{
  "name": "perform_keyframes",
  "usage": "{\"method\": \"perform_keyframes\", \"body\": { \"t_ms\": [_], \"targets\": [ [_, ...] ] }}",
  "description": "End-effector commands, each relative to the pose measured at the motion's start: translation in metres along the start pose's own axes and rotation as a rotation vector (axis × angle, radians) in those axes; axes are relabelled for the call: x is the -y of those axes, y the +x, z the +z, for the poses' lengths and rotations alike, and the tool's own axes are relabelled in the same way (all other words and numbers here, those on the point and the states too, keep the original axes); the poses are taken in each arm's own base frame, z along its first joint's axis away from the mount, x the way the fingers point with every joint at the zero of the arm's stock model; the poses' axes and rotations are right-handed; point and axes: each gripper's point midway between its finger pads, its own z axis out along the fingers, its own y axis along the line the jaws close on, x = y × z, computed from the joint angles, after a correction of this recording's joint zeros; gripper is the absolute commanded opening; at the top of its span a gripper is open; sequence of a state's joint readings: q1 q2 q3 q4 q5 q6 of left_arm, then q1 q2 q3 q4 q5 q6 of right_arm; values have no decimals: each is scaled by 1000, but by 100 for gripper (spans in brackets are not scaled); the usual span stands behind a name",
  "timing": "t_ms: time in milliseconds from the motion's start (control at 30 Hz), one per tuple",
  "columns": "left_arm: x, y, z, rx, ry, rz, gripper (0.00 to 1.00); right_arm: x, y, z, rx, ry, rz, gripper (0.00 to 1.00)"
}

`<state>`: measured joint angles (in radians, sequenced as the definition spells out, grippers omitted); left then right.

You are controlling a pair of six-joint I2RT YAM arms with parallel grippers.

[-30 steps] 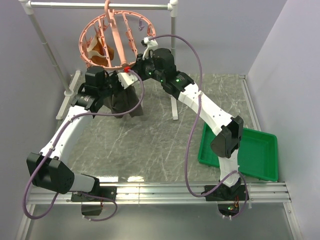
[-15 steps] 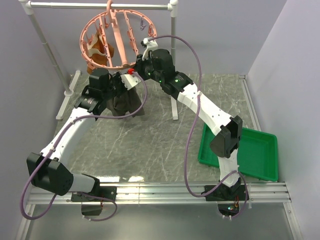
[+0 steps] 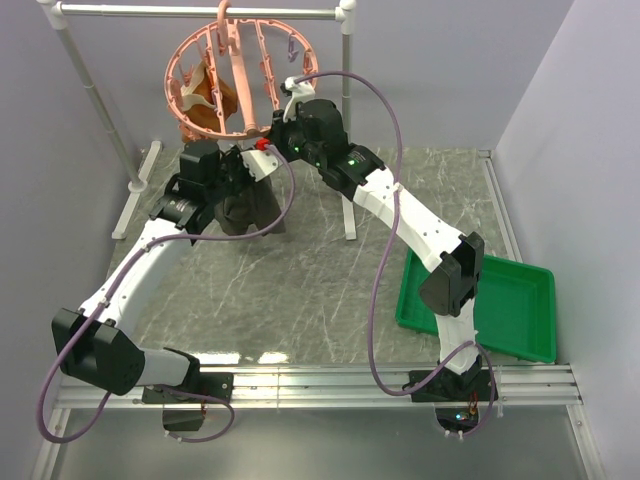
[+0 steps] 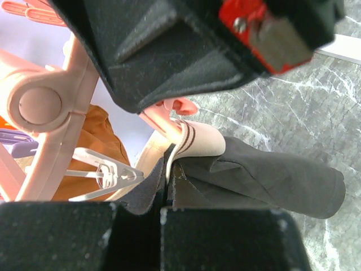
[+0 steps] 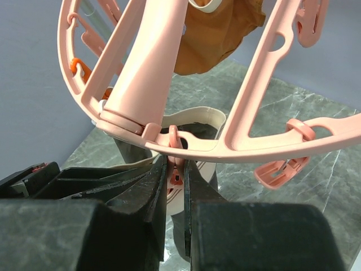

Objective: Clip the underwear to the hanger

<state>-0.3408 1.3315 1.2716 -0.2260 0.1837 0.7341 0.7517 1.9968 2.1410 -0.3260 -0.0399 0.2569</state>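
the underwear (image 3: 247,205) is soft, light, limp knit. it will sag and fold wherever it is not held, so the one firm place to take it is the waistband (image 4: 198,141), a thicker tan elastic strip with dark stripes. it hangs over the far-left part of the table (image 3: 300,270), near the far edge, bunched just under the near rim of the hanger (image 3: 235,80).

the left gripper (image 4: 166,204) is closed on the waistband, holding that edge up at the rim. the rest droops in a matte, creased roll.

the hanger is rigid, smooth salmon plastic: a round ring with spokes and a thick centre post. it hangs from the rack (image 3: 200,11) and looks free to swing, so a push would likely tilt it rather than meet resistance.

the right gripper (image 5: 175,167) is clamped on a small orange-pink clip (image 5: 176,178) under the rim, apparently squeezing it. i cannot tell whether the clip's mouth is open. the clip is small and slick, probably easy to lose. the waistband sits just behind it, touching or nearly so.

an orange garment (image 5: 217,31) hangs on the far side.
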Motion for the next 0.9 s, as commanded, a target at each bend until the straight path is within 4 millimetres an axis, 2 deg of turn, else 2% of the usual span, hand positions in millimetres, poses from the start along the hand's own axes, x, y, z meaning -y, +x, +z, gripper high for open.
{"method": "perform_keyframes", "body": {
  "t_ms": [0, 433, 733, 867],
  "targets": [
    [-15, -17, -8, 48, -75, -16, 0, -7, 0, -3, -15, 7, 4, 0],
    [-30, -24, -7, 53, -146, -34, 0, -2, 14, -4, -55, 27, -15, 0],
    [-29, -30, -6, 74, -145, -36, 0, -4, 19, -2, -69, 17, 4, 0],
    [-28, -32, -5, 79, -142, -40, 0, -7, 18, -1, -70, 6, 11, 12]
  ]
}}
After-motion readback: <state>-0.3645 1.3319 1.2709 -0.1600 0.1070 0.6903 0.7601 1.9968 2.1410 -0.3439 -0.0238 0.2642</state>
